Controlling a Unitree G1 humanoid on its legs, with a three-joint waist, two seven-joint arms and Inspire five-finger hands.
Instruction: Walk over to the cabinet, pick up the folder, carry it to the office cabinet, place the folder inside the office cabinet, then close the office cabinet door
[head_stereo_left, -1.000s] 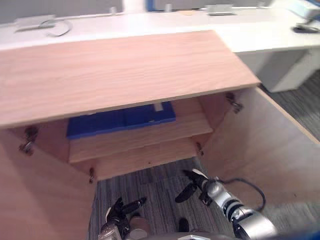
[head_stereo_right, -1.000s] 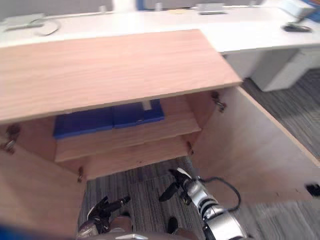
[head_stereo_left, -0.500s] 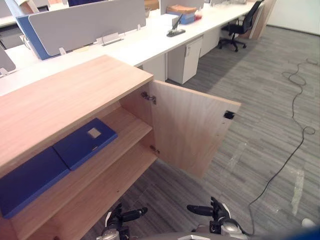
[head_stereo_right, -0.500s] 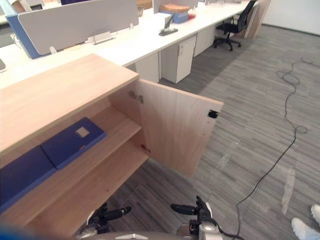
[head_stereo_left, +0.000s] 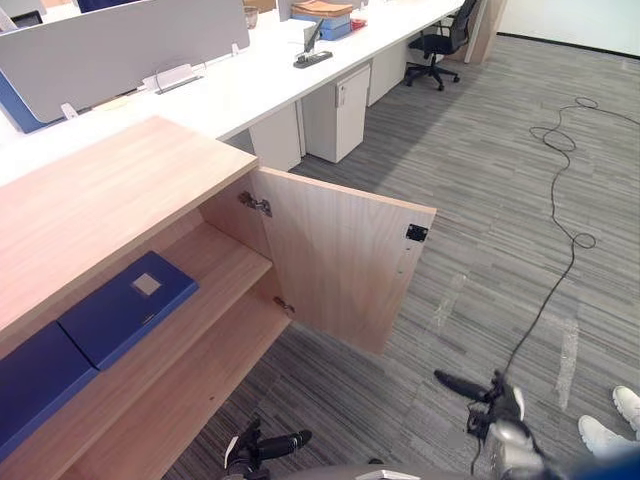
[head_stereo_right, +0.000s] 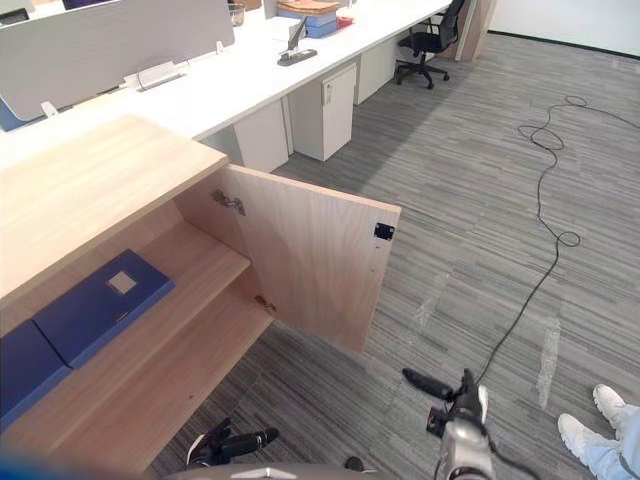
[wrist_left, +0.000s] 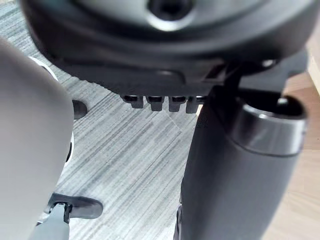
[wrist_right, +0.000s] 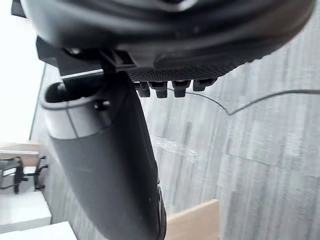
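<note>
A blue folder (head_stereo_left: 125, 308) lies flat on the upper shelf of the wooden cabinet (head_stereo_left: 100, 195), with a second blue folder (head_stereo_left: 30, 375) beside it on the left. The cabinet's right door (head_stereo_left: 335, 262) stands wide open. My left hand (head_stereo_left: 268, 445) hangs low over the carpet in front of the shelves, fingers straight and holding nothing. Further right, my right hand (head_stereo_left: 485, 395) is also open and empty, well clear of the door. The left wrist view shows the left thumb (wrist_left: 235, 165) over carpet, and the right wrist view shows the right thumb (wrist_right: 110, 165).
A person's white shoes (head_stereo_left: 610, 425) stand on the grey carpet at the lower right. Long white desks (head_stereo_left: 260, 80) with a drawer unit (head_stereo_left: 335, 110) run behind the cabinet, and a black office chair (head_stereo_left: 435, 45) sits at the far end.
The camera has swung from facing the cabinet to looking right along it, so the open door and floor now show. My right hand has moved out to the right.
</note>
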